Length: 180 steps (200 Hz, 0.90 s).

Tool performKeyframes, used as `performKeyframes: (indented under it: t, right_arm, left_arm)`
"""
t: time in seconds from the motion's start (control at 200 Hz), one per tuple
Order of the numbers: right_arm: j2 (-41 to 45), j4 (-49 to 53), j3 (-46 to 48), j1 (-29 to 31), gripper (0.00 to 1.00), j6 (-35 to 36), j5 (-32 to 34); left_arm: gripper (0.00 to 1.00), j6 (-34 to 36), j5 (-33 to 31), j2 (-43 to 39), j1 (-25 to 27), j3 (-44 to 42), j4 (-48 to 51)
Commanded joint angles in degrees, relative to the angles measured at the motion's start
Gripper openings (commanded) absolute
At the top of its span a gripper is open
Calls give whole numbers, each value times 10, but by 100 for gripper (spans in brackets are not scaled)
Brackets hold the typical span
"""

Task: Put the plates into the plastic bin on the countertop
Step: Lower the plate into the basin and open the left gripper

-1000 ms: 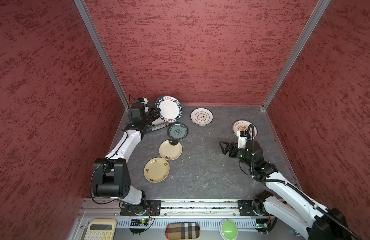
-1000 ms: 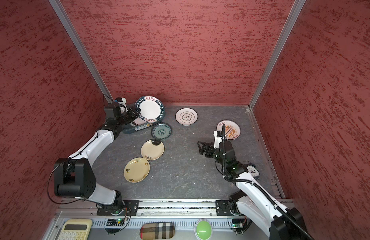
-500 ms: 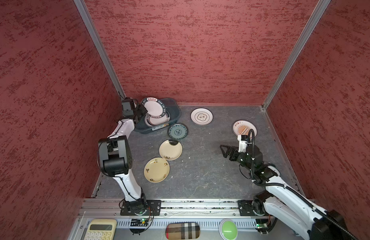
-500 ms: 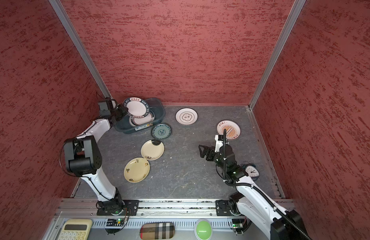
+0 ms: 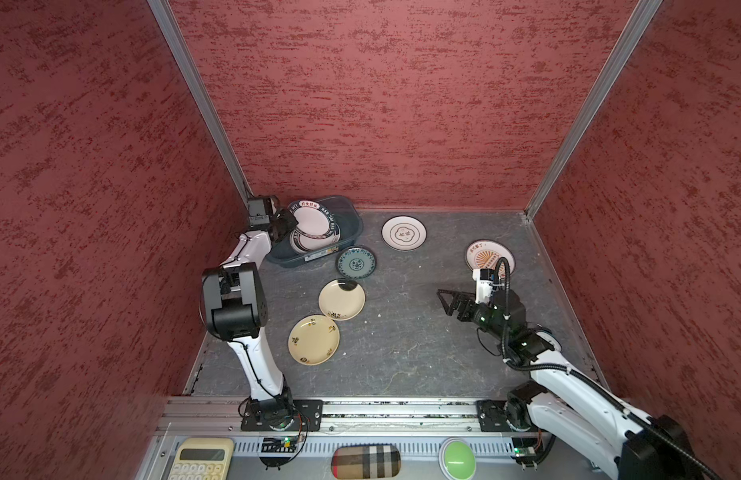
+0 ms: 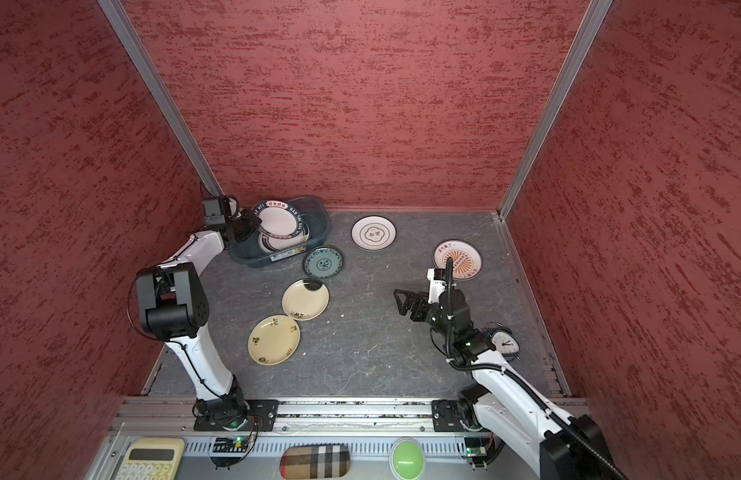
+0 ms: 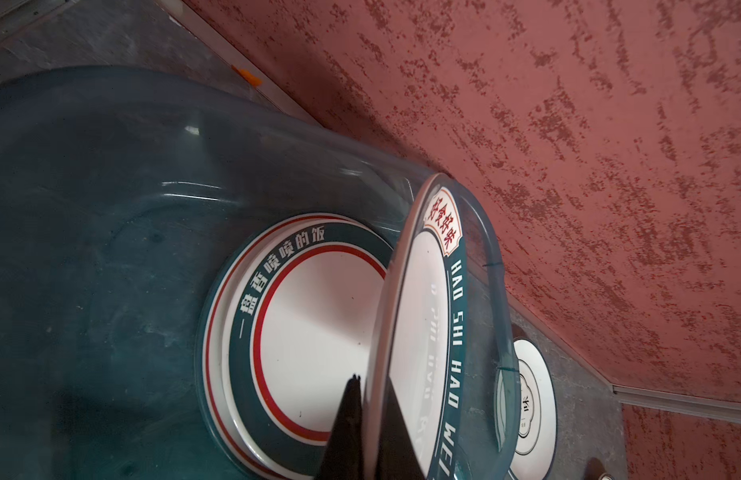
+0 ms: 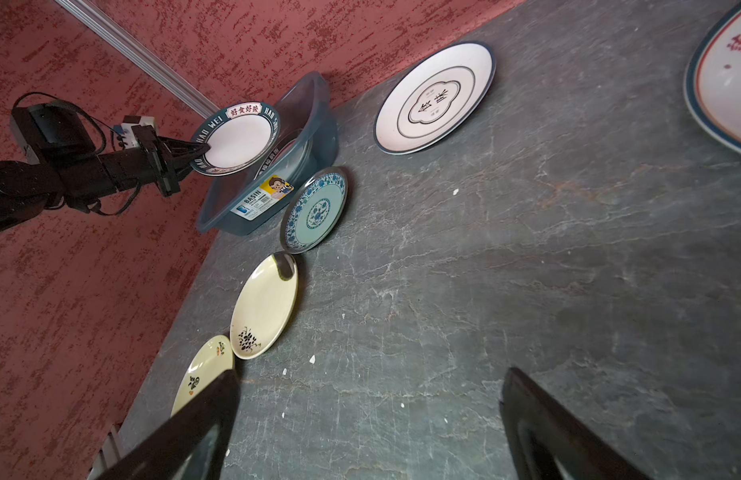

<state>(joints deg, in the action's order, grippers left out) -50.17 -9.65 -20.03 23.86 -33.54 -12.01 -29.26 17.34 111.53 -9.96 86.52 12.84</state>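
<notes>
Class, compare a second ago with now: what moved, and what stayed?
The left end effector, shut on the teal-rimmed plate, shifted it leftward above the plastic bin, its arm folding back. Nothing was let go. The right end effector stayed open and the loose plates on the countertop stayed put.

The dark veined countertop (image 5: 402, 353) carried the plastic bin (image 5: 355, 226). A teal plate (image 5: 355, 262) sat just beside the bin's labelled side, with two cream plates (image 5: 342, 299) (image 5: 314, 339) farther out. A white plate (image 5: 403, 233) lay near the bin. A sunburst plate (image 5: 485, 255) and a clock (image 6: 503, 343) lay well apart from it.

Cream calculator (image 5: 200, 459), plaid pouch (image 5: 365, 461), green button (image 5: 457, 459), alarm clock (image 6: 503, 343), red walls (image 5: 381, 104)
</notes>
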Motion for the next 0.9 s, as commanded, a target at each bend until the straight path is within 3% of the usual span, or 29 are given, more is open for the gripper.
performKeyframes:
  t: [0.0, 0.306, 0.481, 0.576, 0.807, 0.897]
  right_arm:
    - [-4, -19, 3, 0, 99, -6, -4]
    - [-9, -11, 0, 0, 99, -8, -2]
    - [-7, -2, 0, 0, 99, -9, 3]
    - [-5, 8, -4, 0, 99, -5, 6]
    - [4, 34, -16, 0, 99, -2, 19]
    - [0, 62, -28, 0, 99, 4, 38]
  left_arm:
    - [0, 38, -19, 15, 11, 26, 24]
    - [0, 47, -31, 42, 17, 43, 49]
    - [11, 50, -29, 59, 19, 54, 64]
    - [24, 59, -29, 62, 21, 60, 73]
    - [31, 91, -57, 56, 30, 61, 87]
    - [45, 98, -68, 60, 36, 68, 97]
